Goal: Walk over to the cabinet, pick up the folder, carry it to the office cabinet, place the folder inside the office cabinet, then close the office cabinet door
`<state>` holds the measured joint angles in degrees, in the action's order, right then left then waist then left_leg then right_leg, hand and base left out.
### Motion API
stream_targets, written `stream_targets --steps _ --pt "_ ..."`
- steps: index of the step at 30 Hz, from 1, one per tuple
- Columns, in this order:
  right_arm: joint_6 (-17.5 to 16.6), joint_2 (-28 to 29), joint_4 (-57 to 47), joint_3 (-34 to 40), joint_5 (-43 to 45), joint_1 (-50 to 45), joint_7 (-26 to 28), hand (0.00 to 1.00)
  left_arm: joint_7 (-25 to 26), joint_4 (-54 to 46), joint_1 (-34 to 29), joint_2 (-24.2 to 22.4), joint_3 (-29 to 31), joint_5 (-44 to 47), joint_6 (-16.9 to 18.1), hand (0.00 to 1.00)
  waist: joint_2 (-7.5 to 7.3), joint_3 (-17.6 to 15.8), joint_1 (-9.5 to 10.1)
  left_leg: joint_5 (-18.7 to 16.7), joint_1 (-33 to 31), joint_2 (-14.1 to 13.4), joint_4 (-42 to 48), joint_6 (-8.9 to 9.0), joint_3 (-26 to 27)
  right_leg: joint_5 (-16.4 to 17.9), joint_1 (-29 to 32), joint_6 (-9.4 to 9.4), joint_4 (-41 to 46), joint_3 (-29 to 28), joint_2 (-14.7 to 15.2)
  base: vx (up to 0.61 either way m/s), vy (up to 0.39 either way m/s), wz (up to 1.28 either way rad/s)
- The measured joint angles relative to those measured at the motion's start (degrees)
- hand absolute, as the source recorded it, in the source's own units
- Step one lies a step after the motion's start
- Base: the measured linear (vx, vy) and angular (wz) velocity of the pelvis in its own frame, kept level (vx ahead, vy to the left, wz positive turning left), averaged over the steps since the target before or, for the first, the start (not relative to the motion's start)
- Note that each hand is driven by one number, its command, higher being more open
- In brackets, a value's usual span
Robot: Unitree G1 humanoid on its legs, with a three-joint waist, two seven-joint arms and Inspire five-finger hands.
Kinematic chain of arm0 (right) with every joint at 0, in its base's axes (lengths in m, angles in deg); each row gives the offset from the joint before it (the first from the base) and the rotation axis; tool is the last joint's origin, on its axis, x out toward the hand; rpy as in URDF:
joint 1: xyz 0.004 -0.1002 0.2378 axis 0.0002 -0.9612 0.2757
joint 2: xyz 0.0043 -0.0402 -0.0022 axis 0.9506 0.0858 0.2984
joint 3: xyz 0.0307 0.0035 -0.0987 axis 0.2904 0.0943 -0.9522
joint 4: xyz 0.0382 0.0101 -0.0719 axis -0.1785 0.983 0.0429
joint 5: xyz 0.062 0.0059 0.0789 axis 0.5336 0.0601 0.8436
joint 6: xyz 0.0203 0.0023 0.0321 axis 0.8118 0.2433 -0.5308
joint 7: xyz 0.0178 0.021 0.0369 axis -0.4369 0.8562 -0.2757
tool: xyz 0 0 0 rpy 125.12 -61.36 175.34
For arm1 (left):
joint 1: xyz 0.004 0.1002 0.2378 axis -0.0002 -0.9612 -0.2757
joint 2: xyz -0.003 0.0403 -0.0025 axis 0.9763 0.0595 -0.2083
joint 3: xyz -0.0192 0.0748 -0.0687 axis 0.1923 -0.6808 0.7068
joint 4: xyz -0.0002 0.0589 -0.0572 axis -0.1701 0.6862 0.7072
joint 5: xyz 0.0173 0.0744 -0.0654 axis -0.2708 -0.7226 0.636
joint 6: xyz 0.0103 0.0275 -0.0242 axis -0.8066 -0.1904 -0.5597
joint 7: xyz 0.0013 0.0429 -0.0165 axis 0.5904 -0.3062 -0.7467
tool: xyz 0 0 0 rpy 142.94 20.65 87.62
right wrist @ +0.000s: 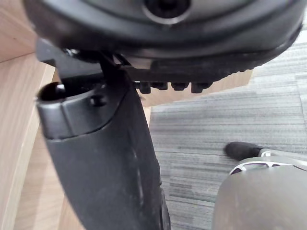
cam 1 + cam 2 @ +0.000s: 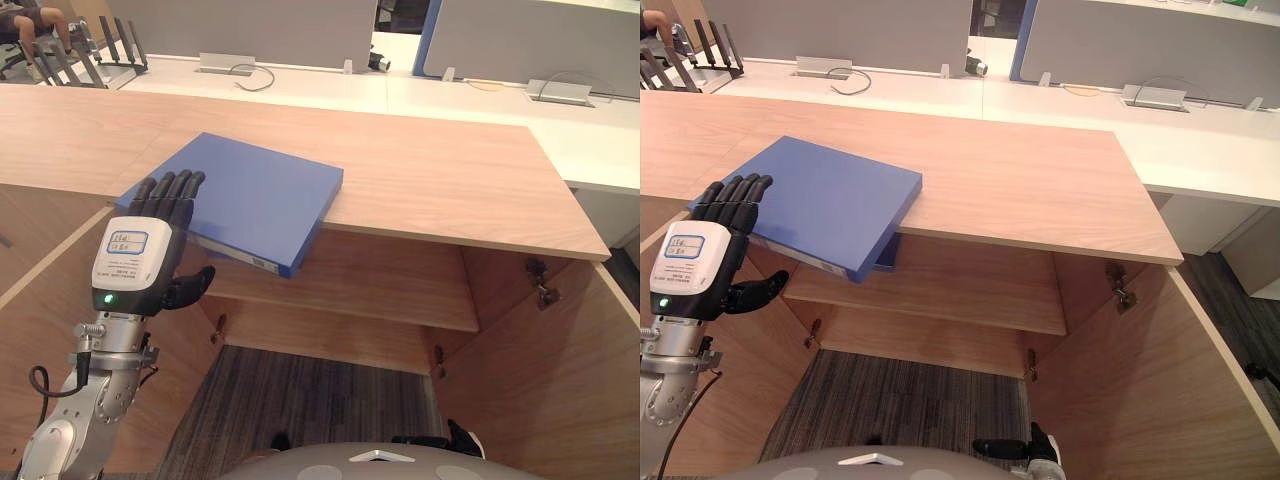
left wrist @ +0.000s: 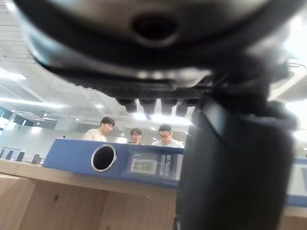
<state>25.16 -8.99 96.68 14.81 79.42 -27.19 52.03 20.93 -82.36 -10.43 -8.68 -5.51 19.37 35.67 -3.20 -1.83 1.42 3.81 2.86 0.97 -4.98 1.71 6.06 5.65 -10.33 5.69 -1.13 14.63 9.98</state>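
Folder point(image 2: 250, 200), blue, lying flat on the cabinet top point(image 2: 430, 190), set at a slant, with its near right corner overhanging the front edge above the open compartment. The spine faces the robot and the long axis runs along it, from the robot's left toward the right and nearer. The left hand point(image 2: 140, 255) is the nearer one: raised at the folder's near left corner, fingers almost straight and reaching over the top face, thumb spread apart below the spine, not closed on the folder. From this hand the folder lies ahead and to the right. The right hand point(image 1: 105, 158) hangs low over the carpet, loosely extended and holding nothing. Below, the door point(image 2: 540, 390) on the right stands swung out; the shelf point(image 2: 380, 285) inside carries another blue folder, partly hidden. The grasp probably turns on closing fingers and thumb across the spine.
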Motion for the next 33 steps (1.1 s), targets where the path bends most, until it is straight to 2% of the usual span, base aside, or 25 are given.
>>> stream_targets --steps 14,15,33 --pt "0.02 0.00 2.05 0.10 0.07 1.06 0.02 1.00 -0.29 2.26 2.86 1.73 -0.51 -2.24 -0.26 1.00 -0.13 -0.11 -0.09 -0.03 1.03 0.14 -0.11 0.01 0.58 -0.08 -0.75 -0.01 -0.22 -0.64 0.19 0.00 -0.006 -0.01" --pt "0.02 0.00 2.09 0.11 0.07 1.04 0.01 1.00 -0.29 2.27 2.94 1.73 -0.54 -2.40 -0.26 0.00 -0.12 -0.11 -0.12 -0.04 1.20 0.14 -0.14 0.02 0.67 -0.09 -0.85 -0.02 -0.22 -0.73 0.22 -0.03 -0.022 -0.08" --pt "0.13 0.00 4.39 0.21 0.12 1.57 -0.03 1.00 1.78 4.54 9.73 2.02 -3.87 -4.70 -0.98 0.00 -0.14 -0.06 -0.80 -0.26 2.40 0.38 -0.19 0.08 1.41 -0.49 -2.07 0.07 -1.09 -1.08 0.54 -0.01 -0.007 -0.02"
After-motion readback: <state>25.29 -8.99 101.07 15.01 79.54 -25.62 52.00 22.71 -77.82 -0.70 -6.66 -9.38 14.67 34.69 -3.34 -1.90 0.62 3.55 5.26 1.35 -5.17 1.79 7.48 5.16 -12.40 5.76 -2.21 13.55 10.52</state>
